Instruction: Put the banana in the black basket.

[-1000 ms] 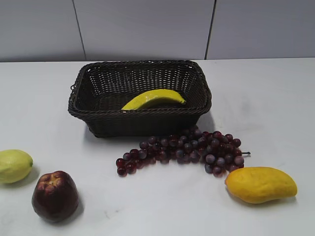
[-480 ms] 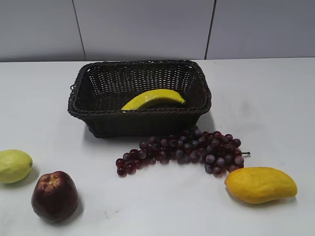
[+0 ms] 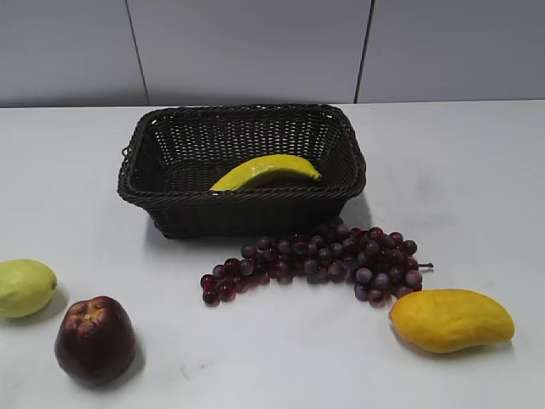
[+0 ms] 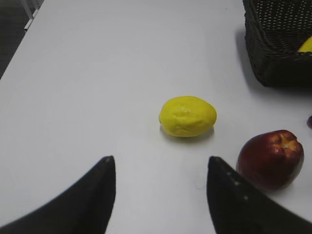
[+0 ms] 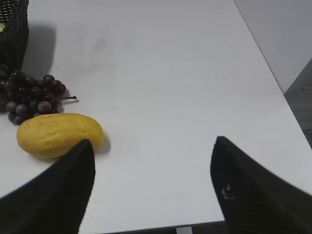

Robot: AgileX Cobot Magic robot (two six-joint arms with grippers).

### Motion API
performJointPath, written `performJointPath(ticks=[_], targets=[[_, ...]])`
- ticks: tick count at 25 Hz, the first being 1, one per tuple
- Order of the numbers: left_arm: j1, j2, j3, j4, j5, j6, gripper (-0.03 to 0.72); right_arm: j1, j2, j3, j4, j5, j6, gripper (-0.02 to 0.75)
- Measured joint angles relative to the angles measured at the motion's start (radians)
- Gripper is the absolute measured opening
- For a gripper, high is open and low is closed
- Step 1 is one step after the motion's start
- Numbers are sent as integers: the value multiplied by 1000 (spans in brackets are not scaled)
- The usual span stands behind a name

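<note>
The yellow-green banana (image 3: 266, 170) lies inside the black basket (image 3: 241, 200) at the back middle of the table, resting against its front wall. A corner of the basket (image 4: 278, 58) shows in the left wrist view with a sliver of banana (image 4: 306, 45). The basket's edge (image 5: 12, 29) also shows in the right wrist view. My left gripper (image 4: 161, 165) is open and empty above the table's front left. My right gripper (image 5: 153, 146) is open and empty above the table's front right. Neither gripper shows in the exterior view.
A bunch of purple grapes (image 3: 324, 260) lies in front of the basket. A yellow-orange mango (image 3: 451, 319) lies at the front right. A dark red apple (image 3: 95, 339) and a pale green fruit (image 3: 24, 287) sit at the front left. The table's right edge (image 5: 273, 73) is near.
</note>
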Motion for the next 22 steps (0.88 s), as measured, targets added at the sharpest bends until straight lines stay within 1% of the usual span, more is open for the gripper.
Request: performJointPath(ticks=[9, 22], targets=[[0, -103, 1, 0, -1, 0, 584, 0, 0, 0, 0, 0, 0, 589], [0, -107, 1, 0, -2, 0, 582, 0, 0, 0, 0, 0, 0, 589]])
